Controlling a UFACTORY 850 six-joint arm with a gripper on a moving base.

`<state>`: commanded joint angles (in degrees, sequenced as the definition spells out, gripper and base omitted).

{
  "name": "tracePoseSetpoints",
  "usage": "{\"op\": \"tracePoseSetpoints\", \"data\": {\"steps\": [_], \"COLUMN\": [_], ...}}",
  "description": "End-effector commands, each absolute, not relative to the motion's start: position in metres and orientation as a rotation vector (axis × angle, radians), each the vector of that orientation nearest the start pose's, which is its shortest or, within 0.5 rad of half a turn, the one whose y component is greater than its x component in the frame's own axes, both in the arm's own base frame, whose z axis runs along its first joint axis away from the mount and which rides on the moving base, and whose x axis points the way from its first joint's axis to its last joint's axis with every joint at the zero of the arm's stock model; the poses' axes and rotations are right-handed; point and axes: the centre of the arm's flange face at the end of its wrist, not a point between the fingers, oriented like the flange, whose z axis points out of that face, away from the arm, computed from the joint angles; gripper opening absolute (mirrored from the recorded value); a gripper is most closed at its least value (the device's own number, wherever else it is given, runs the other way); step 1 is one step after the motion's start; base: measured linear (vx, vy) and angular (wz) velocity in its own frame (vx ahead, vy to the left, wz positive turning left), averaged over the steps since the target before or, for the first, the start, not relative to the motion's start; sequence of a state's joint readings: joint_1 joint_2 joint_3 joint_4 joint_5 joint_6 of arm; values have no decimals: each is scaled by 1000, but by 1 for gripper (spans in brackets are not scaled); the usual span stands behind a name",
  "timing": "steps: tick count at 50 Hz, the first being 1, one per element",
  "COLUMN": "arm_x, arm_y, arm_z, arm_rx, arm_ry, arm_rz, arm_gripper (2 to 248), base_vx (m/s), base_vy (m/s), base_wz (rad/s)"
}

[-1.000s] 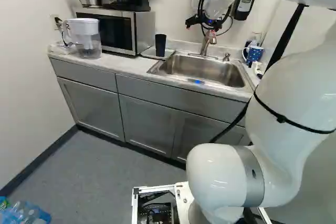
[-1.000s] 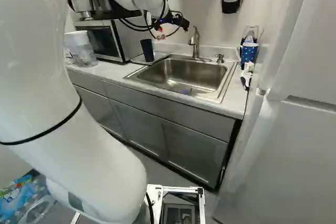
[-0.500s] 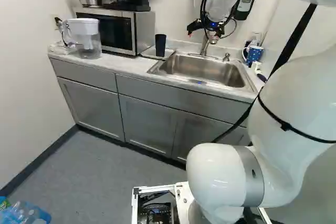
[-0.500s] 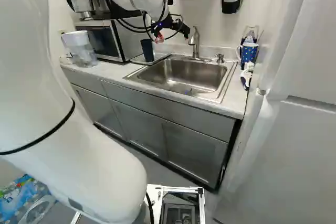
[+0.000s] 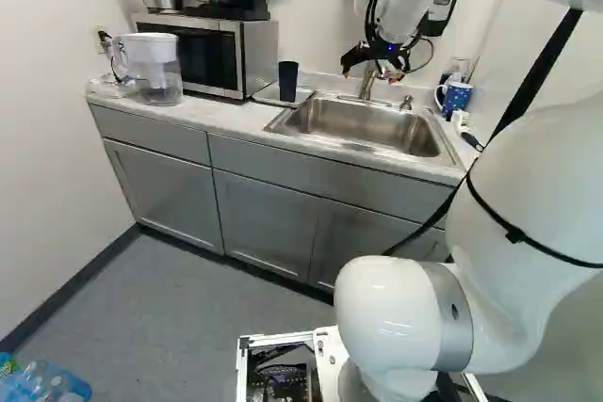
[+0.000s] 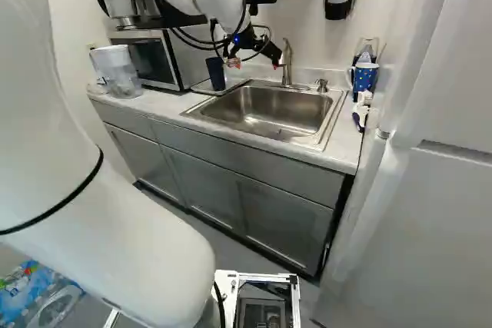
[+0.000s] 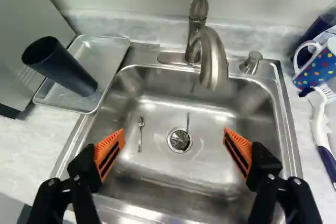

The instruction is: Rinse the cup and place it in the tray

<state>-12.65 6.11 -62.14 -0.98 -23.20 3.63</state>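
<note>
Leftmost, at the upper left of the left base view, a pitcher (image 5: 158,72) stands beside a microwave (image 5: 209,56). Next, toward the upper middle, the dark cup (image 5: 288,82) stands upright on the tray (image 7: 107,56). Right of it, the gripper (image 5: 371,73) hangs above the sink (image 7: 157,174), released, its fingers spread wide. At the upper right, a spotted mug (image 5: 456,97) sits on the counter (image 5: 215,114).

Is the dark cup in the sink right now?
No, the dark cup stands upright on the metal tray beside the sink.
</note>
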Motion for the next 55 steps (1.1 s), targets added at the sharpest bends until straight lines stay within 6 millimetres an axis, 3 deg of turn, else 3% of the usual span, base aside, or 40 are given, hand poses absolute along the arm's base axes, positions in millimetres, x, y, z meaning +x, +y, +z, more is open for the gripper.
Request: {"op": "tracePoseSetpoints", "data": {"steps": [18,55], "arm_x": [446,446], "arm_y": [-113,-113], "arm_z": [664,664], "arm_rx": [-2990,-2990], "arm_ry": [447,448], "arm_rz": [-1098,-1098], "arm_gripper": [247,247], "base_vx": [0,0], "base_vy": [0,0], "base_wz": [0,0]}}
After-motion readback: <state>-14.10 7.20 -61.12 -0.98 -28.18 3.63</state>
